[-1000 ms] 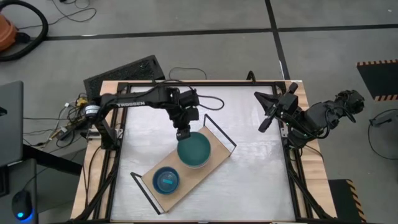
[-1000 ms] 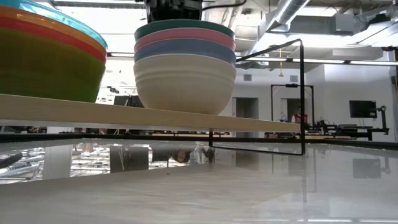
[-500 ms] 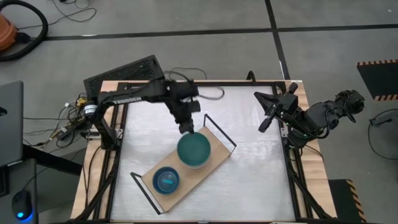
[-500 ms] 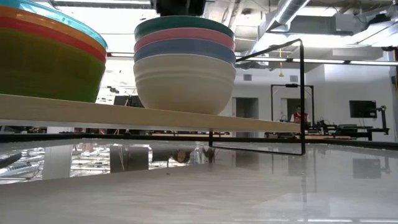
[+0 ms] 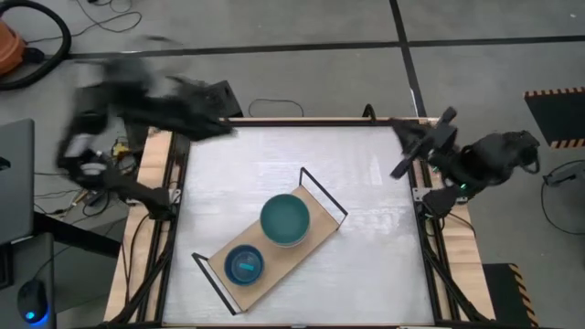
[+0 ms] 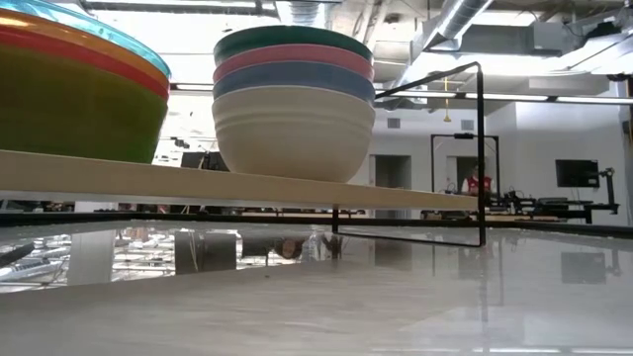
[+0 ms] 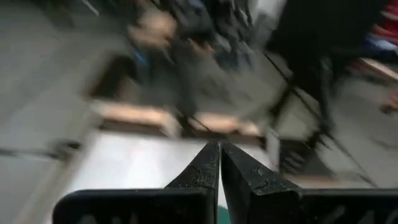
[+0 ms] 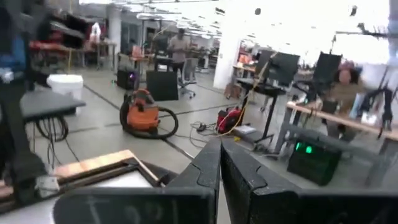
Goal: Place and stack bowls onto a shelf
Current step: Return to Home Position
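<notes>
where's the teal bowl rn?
High view: the teal bowl sits on the right half of the shelf, beside the cyan bowl. Low view: it tops the pink bowl, blue bowl and cream bowl.

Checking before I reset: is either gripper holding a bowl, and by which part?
Nothing is held: the left gripper and right gripper are shut and empty; the bowls sit on the shelf.

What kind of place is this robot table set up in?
Probably a robotics lab or workshop in a big open hall: an orange shop vacuum parked nearby, computer monitors beyond it, and exposed ceiling ducts overhead.
</notes>
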Robot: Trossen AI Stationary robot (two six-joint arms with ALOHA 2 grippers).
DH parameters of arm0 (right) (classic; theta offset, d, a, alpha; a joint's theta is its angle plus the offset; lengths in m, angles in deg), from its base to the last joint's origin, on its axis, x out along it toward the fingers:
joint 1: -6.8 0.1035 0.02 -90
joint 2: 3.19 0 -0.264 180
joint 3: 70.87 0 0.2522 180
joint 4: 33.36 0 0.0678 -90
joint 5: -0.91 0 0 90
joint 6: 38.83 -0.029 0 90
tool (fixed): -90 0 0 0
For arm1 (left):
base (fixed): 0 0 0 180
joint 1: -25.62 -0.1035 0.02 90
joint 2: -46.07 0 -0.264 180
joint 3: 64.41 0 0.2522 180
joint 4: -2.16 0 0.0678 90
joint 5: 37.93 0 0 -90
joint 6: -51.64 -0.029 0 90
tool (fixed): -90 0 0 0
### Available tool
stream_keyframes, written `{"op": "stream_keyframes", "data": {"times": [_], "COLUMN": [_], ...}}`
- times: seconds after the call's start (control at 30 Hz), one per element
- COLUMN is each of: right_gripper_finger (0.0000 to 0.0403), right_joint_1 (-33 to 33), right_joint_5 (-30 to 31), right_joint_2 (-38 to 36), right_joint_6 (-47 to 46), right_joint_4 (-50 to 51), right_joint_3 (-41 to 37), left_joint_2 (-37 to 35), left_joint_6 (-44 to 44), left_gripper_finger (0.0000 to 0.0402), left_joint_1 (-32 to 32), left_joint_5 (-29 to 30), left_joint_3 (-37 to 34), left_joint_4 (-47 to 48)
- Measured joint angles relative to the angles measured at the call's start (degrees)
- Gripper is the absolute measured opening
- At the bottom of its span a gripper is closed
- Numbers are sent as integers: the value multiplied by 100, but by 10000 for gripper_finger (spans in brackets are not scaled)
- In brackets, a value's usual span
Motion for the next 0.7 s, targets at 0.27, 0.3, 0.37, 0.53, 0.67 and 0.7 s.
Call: {"op": "stream_keyframes", "data": {"times": [0.27, 0.3, 0.37, 0.53, 0.67, 0.7], "right_gripper_finger": [40, 40, 40, 40, 40, 40], "right_joint_1": [62, 59, 50, -71, -272, -326], "right_joint_5": [-1366, -1359, -1364, -1303, -1330, -1339], "right_joint_2": [-2045, -2295, -2731, -3834, -4587, -4761], "right_joint_6": [-2140, -2195, -2303, -2408, -2412, -2428], "right_joint_4": [1997, 1996, 2013, 1309, 686, 499], "right_joint_3": [-186, -361, -802, -2185, -3319, -3591], "left_joint_2": [-2020, -2240, -2704, -3969, -4929, -5151], "left_joint_6": [30, 83, 258, 680, 1015, 1110], "left_gripper_finger": [0, 0, 0, 0, 0, 0], "left_joint_1": [-1, -1, -1, -1, -1, -1], "left_joint_5": [1695, 1807, 1992, 2014, 1999, 1973], "left_joint_3": [-681, -941, -1680, -3957, -5718, -6143], "left_joint_4": [-85, -99, -251, -1735, -2895, -3095]}}
